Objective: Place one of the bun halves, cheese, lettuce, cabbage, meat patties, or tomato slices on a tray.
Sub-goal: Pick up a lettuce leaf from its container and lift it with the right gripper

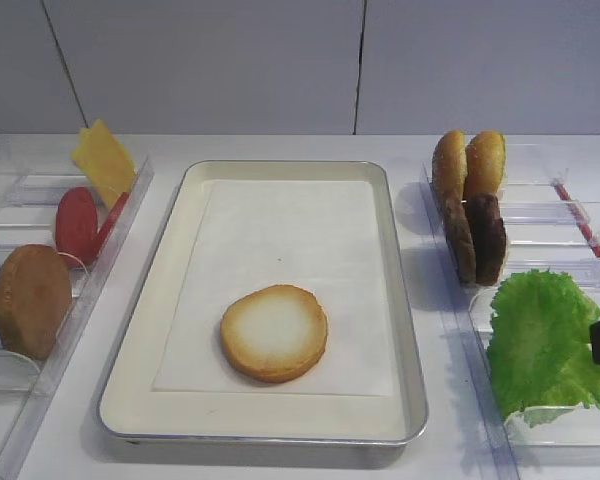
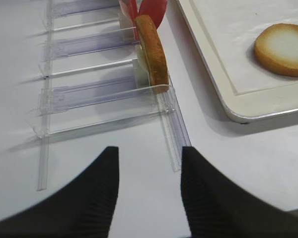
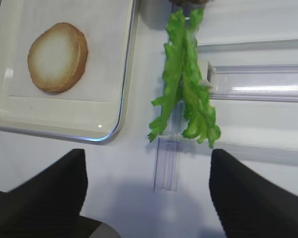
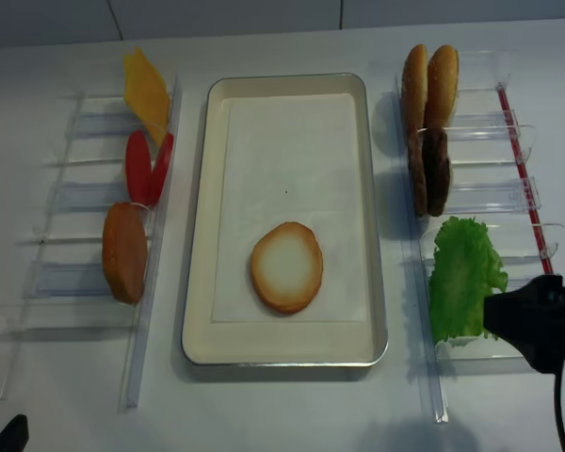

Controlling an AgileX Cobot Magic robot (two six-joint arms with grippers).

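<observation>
Here we see one bun half lying pale face up on the white paper sheet near the front edge of the tray, while our right gripper hovers with jaws spread wide and nothing between them, just short of the lettuce standing on edge in the clear plastic bin beside the tray's right rim. Our left gripper hangs released and empty near the left rack, where another bun half, the tomato slices and the cheese stand upright.
</observation>
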